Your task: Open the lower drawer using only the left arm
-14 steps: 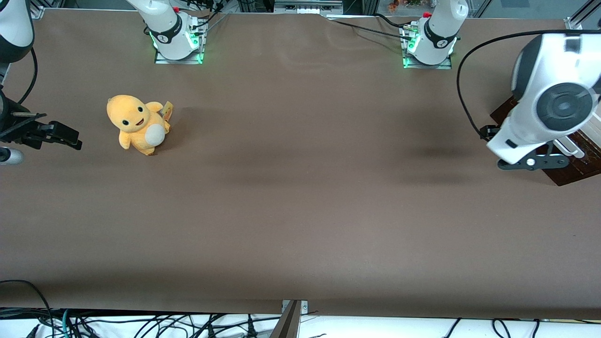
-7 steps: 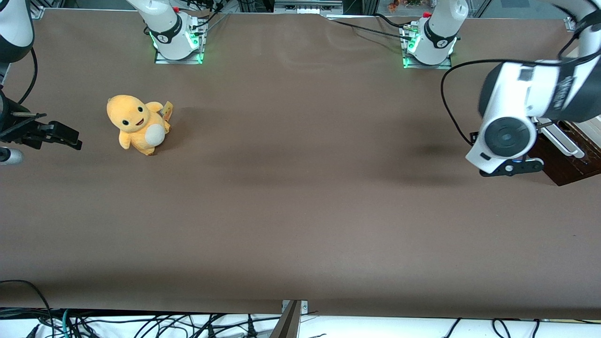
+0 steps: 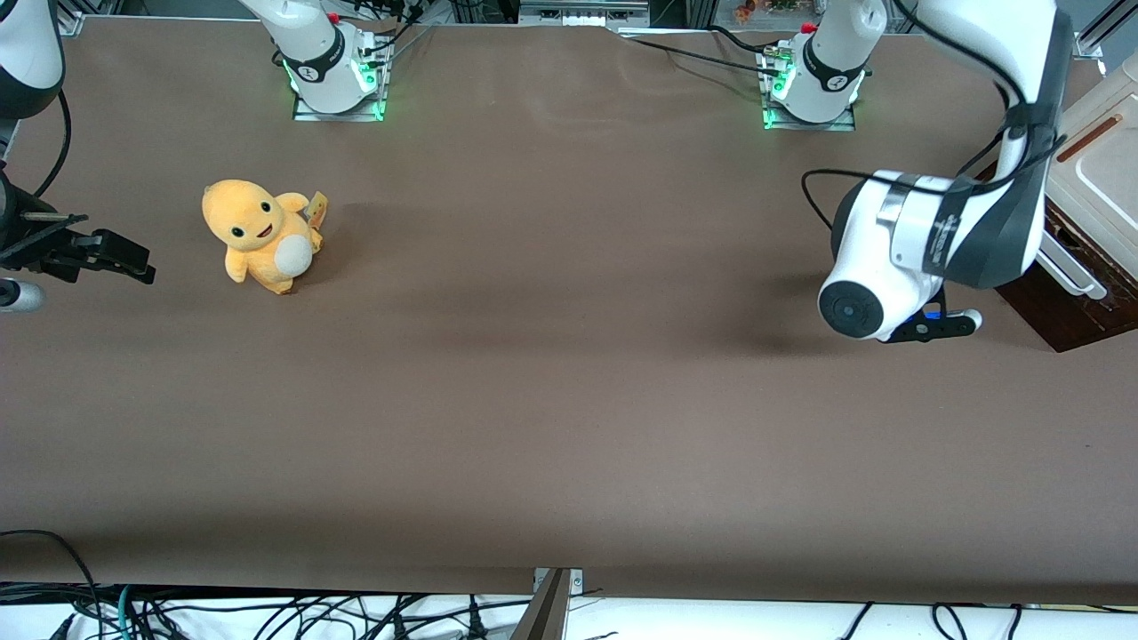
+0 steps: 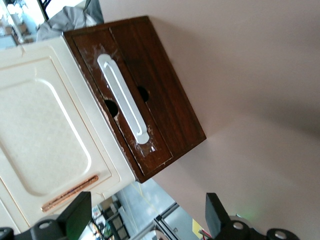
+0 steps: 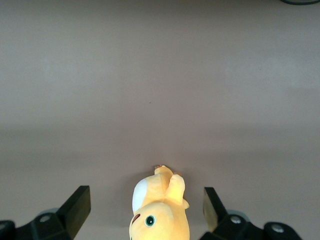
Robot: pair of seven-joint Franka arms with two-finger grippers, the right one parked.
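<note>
The lower drawer (image 4: pixel 165 105) shows as a dark brown front under the pale beige cabinet top (image 4: pixel 45 130), at the working arm's end of the table. A silver bar handle (image 4: pixel 122 100) runs along the brown front. No pale inside shows, and the front lies flush. In the front view the brown front (image 3: pixel 1058 316) and the handle (image 3: pixel 1071 271) show beside the left arm (image 3: pixel 933 240). My gripper (image 4: pixel 147 212) hangs open in front of the cabinet, apart from the handle, with nothing between its fingers. Its black body (image 3: pixel 938 324) peeks out under the white wrist.
A yellow plush toy (image 3: pixel 262 236) sits toward the parked arm's end of the brown table (image 3: pixel 569 400). The working arm's black cable (image 3: pixel 827 182) loops above the table beside the wrist. Two arm bases (image 3: pixel 805 84) stand along the table's edge farthest from the front camera.
The left arm has drawn away from the cabinet toward the parked arm's end, its wrist turning. The beige top, mostly covered before, now shows.
</note>
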